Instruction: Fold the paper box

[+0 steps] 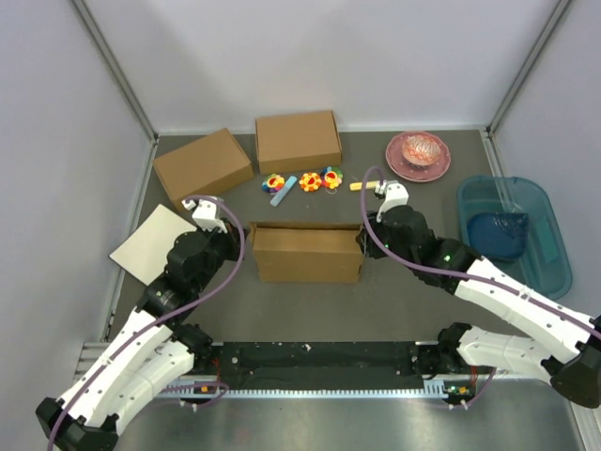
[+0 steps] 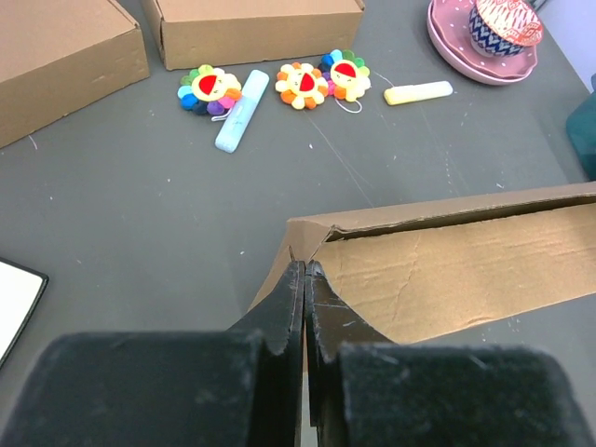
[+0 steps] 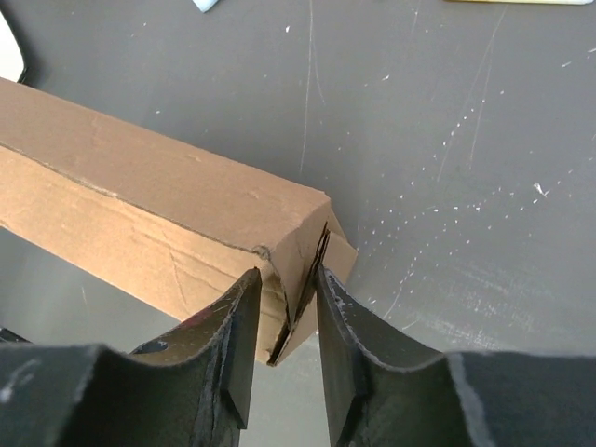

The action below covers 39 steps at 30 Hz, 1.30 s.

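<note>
Box: the paper box [image 1: 307, 252] is held up above mid-bench with its long side facing the arms. Its walls are standing, and a slit is showing along the top edge in the left wrist view, so it is probably only part-formed.
Left end: the left gripper [image 2: 304, 268] is pressing its jaws fully together at the box's top left corner. Thin cardboard is caught between them, so it is pinching the corner, not just bracing it.
Right end: the right gripper [image 3: 287, 279] is straddling the end flap [image 3: 309, 265] with jaws narrowly parted. The flap is standing loose between them, not clamped.
Why: with one arm at each end, the left is likely holding the box up while the right is working the flap. That end looks like the open job.
Bench: the bench [image 1: 310, 310] is carrying everything except the paper box.
Clutter: two formed boxes [image 1: 204, 166], a pale board [image 1: 155, 241], flower toys [image 1: 310, 180], a pink plate [image 1: 418, 155] and a blue tub [image 1: 514, 230] are sitting well apart from the box, not interfering.
</note>
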{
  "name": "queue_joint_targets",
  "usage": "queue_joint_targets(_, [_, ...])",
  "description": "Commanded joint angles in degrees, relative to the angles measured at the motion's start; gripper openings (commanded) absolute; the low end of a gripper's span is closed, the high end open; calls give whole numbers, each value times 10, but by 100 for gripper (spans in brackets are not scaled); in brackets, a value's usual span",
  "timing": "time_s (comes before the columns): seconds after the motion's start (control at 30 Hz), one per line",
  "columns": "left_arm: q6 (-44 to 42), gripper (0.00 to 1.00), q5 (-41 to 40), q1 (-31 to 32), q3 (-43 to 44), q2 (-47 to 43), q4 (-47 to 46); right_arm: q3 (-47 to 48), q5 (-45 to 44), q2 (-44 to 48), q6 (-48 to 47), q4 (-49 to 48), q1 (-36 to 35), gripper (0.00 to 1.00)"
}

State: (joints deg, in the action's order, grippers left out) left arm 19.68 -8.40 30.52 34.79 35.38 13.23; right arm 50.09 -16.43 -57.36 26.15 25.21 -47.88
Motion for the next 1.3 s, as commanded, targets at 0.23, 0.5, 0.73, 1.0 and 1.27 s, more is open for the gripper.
queue_joint_targets(0.23, [10, 0, -4, 4, -35, -4, -10, 72, 3, 25, 0, 74, -3, 38])
queue_joint_targets(0.5, [8, 0, -4, 6, -22, 9, -12, 101, -34, 6, -15, 75, -2, 38])
queue_joint_targets(0.73, [10, 0, -5, 8, -29, 7, -12, 110, -43, -27, -24, 74, -2, 27])
queue_joint_targets(1.0, [9, 0, -5, 9, -27, 9, -14, 102, -52, -40, -29, 70, -2, 17])
queue_joint_targets(1.27, [13, 0, 1, 9, -29, 8, -17, 74, -54, -28, -22, 66, -2, 0])
